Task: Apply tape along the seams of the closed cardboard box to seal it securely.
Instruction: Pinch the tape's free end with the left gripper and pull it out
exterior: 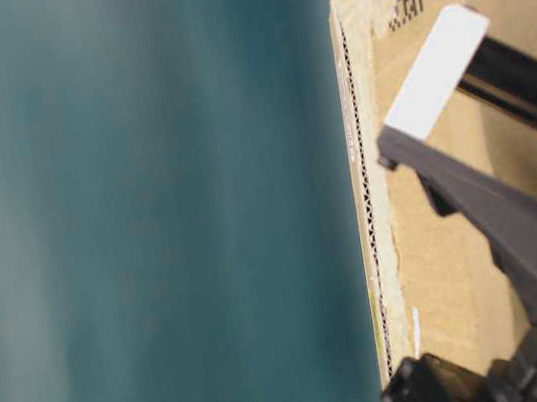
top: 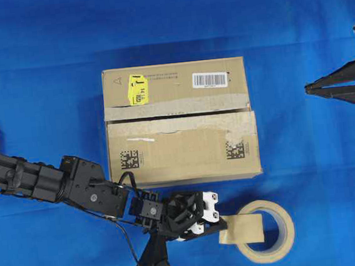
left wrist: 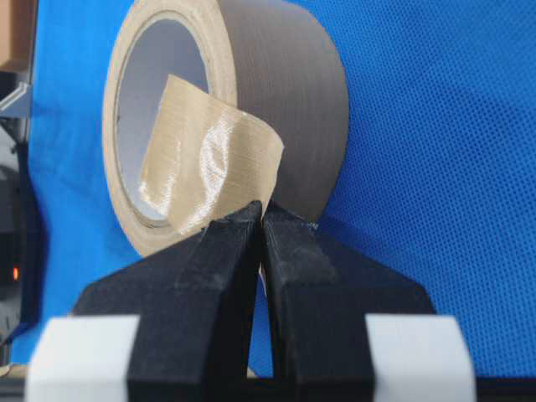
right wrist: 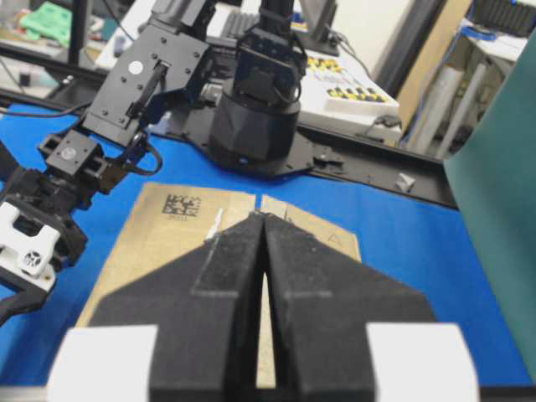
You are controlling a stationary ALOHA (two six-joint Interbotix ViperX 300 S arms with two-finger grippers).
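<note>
The cardboard box [top: 180,132] lies closed in the middle of the blue cloth, with its seam [top: 176,115] running across its width under ragged old tape. In front of it, at the lower right, lies the tape roll [top: 282,242], and a short tan strip of tape [top: 240,230] sticks out from it over the ring. My left gripper [top: 221,222] is shut on the end of that strip. In the left wrist view the curled strip [left wrist: 209,159] meets the closed tips of the left gripper [left wrist: 262,209] in front of the roll [left wrist: 276,92]. My right gripper [top: 307,87] is shut and empty at the right edge, pointing at the box [right wrist: 159,226].
A yellow sticker [top: 137,89] and a white barcode label [top: 209,79] sit on the box's far flap. Two black printed codes [top: 129,159] are on the near flap. The left arm [top: 50,183] reaches in from the lower left, close to the box's front edge.
</note>
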